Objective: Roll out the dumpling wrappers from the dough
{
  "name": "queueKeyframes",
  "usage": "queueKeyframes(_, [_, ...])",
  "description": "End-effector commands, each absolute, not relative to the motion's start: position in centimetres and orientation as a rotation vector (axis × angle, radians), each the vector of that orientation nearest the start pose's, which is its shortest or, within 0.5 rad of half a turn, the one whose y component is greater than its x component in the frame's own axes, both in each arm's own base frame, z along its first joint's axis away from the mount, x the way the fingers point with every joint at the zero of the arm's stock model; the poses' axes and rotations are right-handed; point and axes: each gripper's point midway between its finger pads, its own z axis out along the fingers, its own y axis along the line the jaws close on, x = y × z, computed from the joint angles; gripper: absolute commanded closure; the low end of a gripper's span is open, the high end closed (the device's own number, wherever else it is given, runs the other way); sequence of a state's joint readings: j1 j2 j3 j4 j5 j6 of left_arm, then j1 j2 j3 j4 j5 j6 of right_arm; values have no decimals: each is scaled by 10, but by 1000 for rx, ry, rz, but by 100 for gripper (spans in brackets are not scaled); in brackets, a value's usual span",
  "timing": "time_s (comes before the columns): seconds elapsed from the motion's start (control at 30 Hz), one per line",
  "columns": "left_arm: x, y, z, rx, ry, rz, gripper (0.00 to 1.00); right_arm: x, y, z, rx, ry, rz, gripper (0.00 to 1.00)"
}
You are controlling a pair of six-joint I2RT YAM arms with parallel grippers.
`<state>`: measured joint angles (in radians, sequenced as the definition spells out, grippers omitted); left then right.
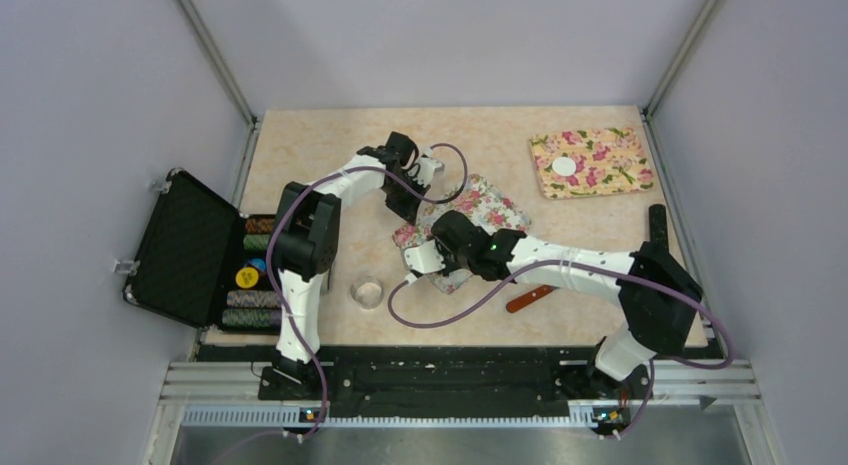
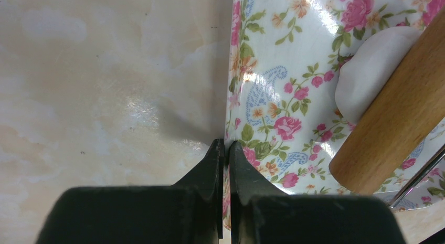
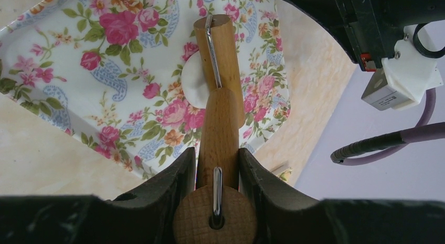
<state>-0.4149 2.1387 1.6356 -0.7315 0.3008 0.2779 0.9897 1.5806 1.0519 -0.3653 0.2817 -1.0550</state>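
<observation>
Near edge of table [image 1: 320,145]: small clear glass bowl [image 1: 368,291] just right of the left arm's base; a red-handled tool [image 1: 530,298] lies flat under the right arm's forearm. Open black case [image 1: 185,247] sits off the left edge, rows of chips inside. Right gripper [image 3: 218,162] is clamped narrowly on the handle of a wooden rolling pin [image 3: 219,123], one finger on each side. The pin reaches forward over the near floral mat [image 1: 485,207], and its roller end rests on the dough [image 3: 192,89]. The dough is a white lump on that mat, partly hidden under the roller. Left gripper [image 2: 226,149] is at the mat's far-left edge, fingers pressed together with the mat's edge pinched between them. Far right corner: far floral mat [image 1: 610,170], well apart, carrying one flat round dumpling wrapper [image 1: 565,166] near its left end.
</observation>
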Motion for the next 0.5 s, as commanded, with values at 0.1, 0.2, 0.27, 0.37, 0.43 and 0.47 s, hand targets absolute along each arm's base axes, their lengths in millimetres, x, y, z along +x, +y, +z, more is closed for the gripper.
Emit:
queueKeyframes(0.1, [395, -218, 12, 1010, 2629, -423, 100, 258, 258, 48, -2214, 1502, -283, 100])
queueKeyframes(0.2, [395, -218, 13, 1010, 2628, -422, 100, 253, 256, 49, -2232, 1504, -258, 100])
queueKeyframes(0.27, [396, -217, 13, 1009, 2628, -422, 100, 248, 253, 49, -2248, 1510, -240, 100])
queueKeyframes(0.37, [396, -218, 13, 1007, 2629, -424, 100, 237, 246, 47, -2292, 1524, -208, 100])
queueKeyframes(0.43, [397, -217, 13, 1003, 2629, -422, 100, 231, 241, 45, -2317, 1533, -198, 100])
queueKeyframes(0.47, [396, -217, 13, 1003, 2629, -423, 100, 228, 239, 44, -2326, 1535, -193, 100])
